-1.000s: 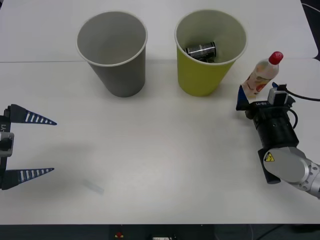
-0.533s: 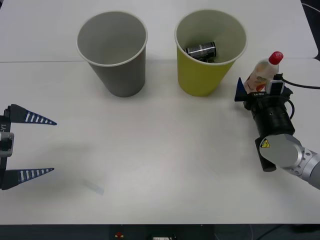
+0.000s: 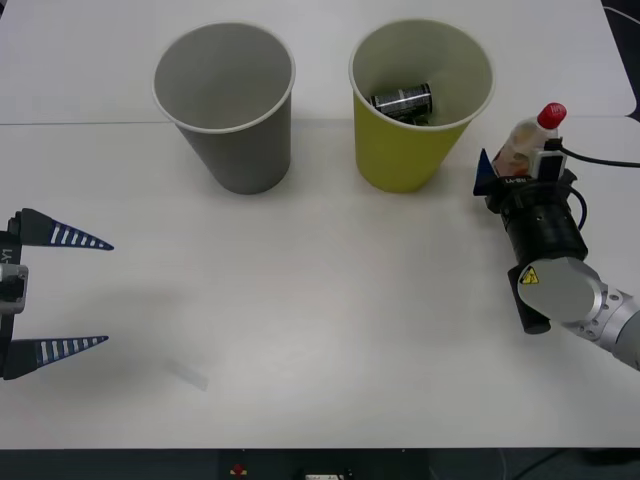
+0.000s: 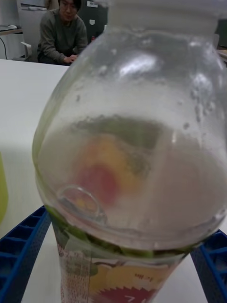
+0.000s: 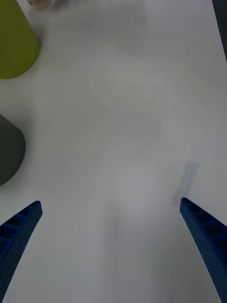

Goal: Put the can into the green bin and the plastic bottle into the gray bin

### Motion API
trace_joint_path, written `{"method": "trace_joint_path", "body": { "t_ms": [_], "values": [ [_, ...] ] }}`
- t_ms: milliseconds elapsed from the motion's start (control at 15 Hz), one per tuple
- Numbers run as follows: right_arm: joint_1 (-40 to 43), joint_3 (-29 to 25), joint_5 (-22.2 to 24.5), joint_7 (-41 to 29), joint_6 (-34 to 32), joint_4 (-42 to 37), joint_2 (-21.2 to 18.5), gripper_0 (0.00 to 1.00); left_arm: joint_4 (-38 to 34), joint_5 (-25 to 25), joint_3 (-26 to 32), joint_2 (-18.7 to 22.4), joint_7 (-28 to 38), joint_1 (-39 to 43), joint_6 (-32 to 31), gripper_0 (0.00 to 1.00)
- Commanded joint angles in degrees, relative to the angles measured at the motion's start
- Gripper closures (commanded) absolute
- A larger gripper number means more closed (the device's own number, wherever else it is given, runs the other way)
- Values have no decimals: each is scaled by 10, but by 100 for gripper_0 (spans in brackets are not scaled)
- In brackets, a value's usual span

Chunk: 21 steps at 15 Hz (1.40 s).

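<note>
The plastic bottle (image 3: pixel 522 143), clear with a red cap, stands upright at the right of the green bin (image 3: pixel 400 160). My right gripper (image 3: pixel 514 172) is open and straddles the bottle's lower body. In the right wrist view the bottle (image 4: pixel 127 165) stands close up between the blue fingers (image 4: pixel 21 251). The can (image 3: pixel 402 101) lies on its side inside the green bin. The gray bin (image 3: pixel 245 150) stands left of the green one with nothing seen inside. My left gripper (image 3: pixel 95 292) waits open at the table's left edge, far from both bins.
A small clear scrap of tape (image 3: pixel 187 375) lies on the white table near the front left. The left wrist view shows the green bin (image 5: pixel 12 42), the gray bin (image 5: pixel 7 149) and the scrap (image 5: pixel 187 182). A black cable (image 3: pixel 600 160) trails from the right wrist.
My right gripper has moved forward to the bottle, so that its fingers now sit on either side of it. The left arm has not moved.
</note>
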Motion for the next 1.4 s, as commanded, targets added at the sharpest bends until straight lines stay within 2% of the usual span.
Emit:
{"method": "trace_joint_path", "body": {
  "t_ms": [67, 600, 867, 1000, 1133, 1400],
  "values": [
    [-1, 1, 2, 2, -5, 0, 0, 100, 0, 0, 0, 0, 0, 0, 0, 0],
    [11, -1, 8, 0, -1, -31, -9, 100, 0, 0, 0, 0, 0, 0, 0, 0],
    [61, -15, 18, -1, -7, -130, -65, 100, 0, 0, 0, 0, 0, 0, 0, 0],
    [102, -50, 41, -1, -37, -187, -96, 100, 0, 0, 0, 0, 0, 0, 0, 0],
    [161, -114, 70, -1, -91, -254, -127, 100, 0, 0, 0, 0, 0, 0, 0, 0],
    [279, -278, 135, 1, -246, -369, -149, 100, 0, 0, 0, 0, 0, 0, 0, 0]
  ]
}}
